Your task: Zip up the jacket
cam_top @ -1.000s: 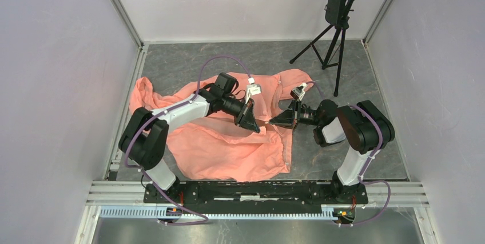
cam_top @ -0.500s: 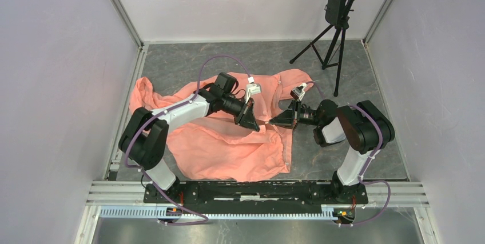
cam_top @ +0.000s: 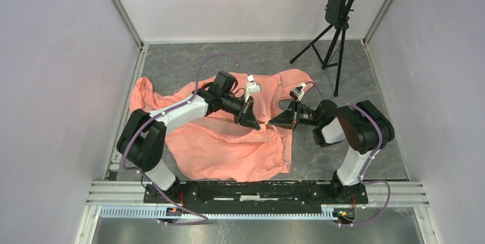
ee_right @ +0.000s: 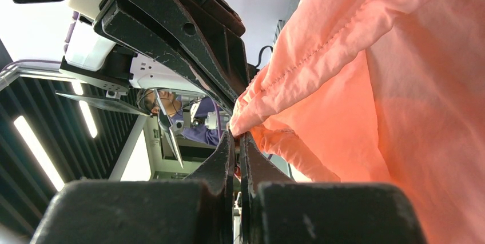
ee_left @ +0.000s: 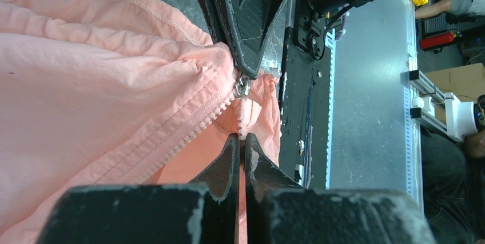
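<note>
The jacket (cam_top: 229,147) lies on the desk (cam_top: 189,67) between the arms; left fingers (ee_left: 240,142) pinched shut on the zipper pull (ee_left: 243,119), right fingers (ee_right: 236,138) clamped on its edge opposite; teeth (ee_left: 189,127) run back toward the left wrist

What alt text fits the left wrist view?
The left pincer is shut on the pale zipper pull of the salmon jacket. The right pincer pinches fabric just above the slider.

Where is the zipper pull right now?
Left wrist view: the zipper pull sits mid-frame, pinched in the left pincer, just under the metal slider and right pincer.
</note>
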Controlling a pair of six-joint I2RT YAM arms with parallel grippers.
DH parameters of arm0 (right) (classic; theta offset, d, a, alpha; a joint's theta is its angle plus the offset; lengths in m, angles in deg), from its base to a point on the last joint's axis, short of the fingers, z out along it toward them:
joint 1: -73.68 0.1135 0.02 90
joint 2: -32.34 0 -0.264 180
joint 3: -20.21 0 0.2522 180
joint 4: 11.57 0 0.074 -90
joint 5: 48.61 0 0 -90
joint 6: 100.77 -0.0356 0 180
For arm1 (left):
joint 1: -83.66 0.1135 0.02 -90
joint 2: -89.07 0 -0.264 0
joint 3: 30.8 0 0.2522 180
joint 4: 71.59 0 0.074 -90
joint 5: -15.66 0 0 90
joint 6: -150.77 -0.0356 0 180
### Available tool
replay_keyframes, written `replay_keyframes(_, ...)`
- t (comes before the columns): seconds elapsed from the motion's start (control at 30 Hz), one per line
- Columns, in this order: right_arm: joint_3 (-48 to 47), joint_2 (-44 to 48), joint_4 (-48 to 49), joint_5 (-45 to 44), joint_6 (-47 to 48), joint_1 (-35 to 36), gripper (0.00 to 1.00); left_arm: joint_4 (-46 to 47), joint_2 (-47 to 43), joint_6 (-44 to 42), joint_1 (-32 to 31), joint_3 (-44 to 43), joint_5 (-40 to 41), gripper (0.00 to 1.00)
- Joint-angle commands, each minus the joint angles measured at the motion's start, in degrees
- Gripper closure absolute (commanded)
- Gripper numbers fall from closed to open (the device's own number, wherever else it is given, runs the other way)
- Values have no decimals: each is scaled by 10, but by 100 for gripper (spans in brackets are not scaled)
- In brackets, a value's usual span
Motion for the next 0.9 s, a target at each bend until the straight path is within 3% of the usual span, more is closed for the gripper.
replay_keyframes(0.0, 2, 5, 270, 9, 10, 3, 100, 20, -24, -20, 0, 0, -8, 98)
replay_keyframes(0.87, 0, 10, 272, 9, 7, 8, 100, -6, -4, -30, -2, -15, -8, 98)
